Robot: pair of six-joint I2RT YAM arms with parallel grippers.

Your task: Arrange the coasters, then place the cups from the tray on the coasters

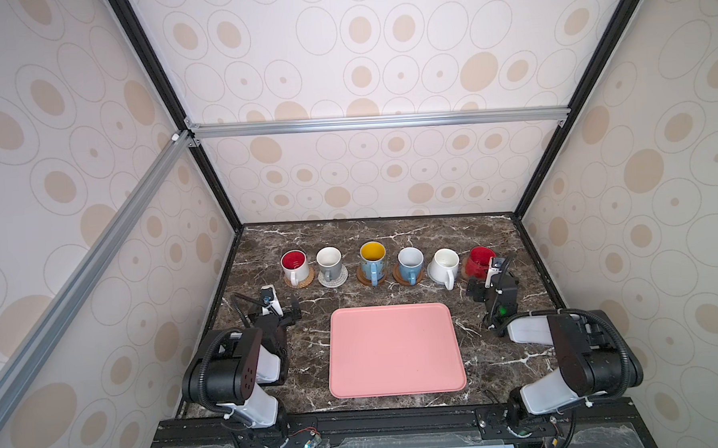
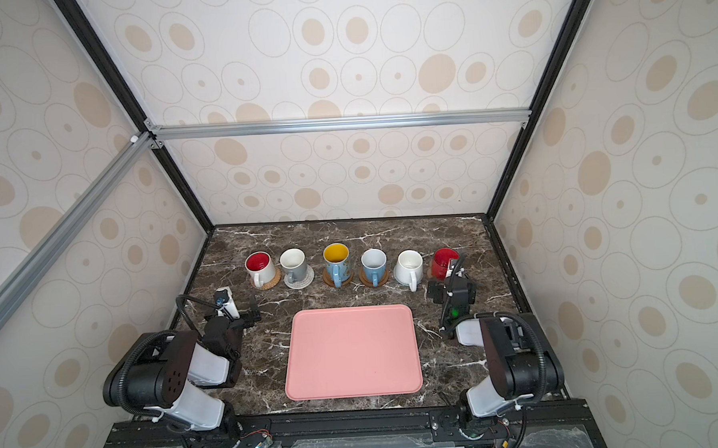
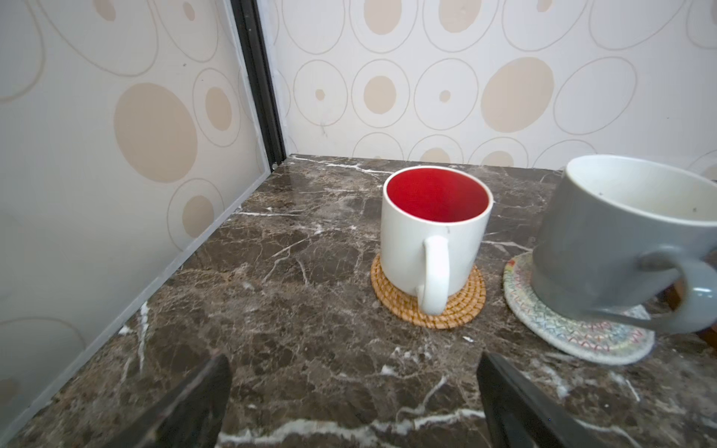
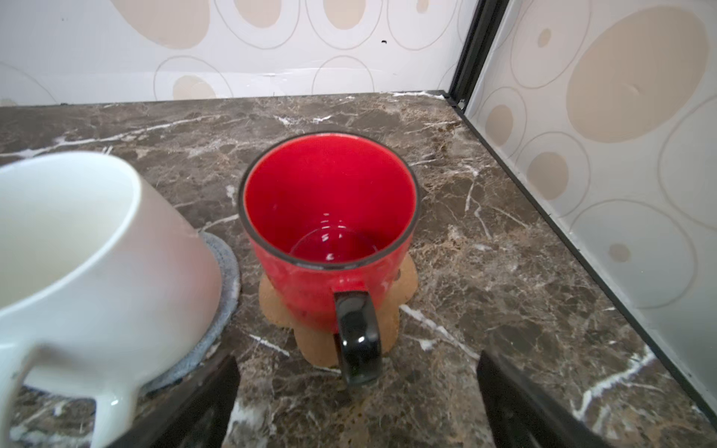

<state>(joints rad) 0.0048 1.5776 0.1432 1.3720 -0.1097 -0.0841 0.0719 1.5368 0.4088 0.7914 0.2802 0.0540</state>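
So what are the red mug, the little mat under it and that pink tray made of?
The red mug looks like glazed ceramic: it is glossy, with bright glints inside. The mat under it looks like cork: dull, grainy tan with a lobed edge. The pink tray is probably plastic or silicone: smooth, even colour, soft sheen; which one I cannot tell.

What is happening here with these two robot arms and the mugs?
Six mugs stand in a row at the back of the table, each on its own coaster, and the pink tray is empty. Both pincers are open and hold nothing: the left pincer faces the white mug with red inside, the right pincer faces the red mug on the paw-shaped coaster. The job looks finished.
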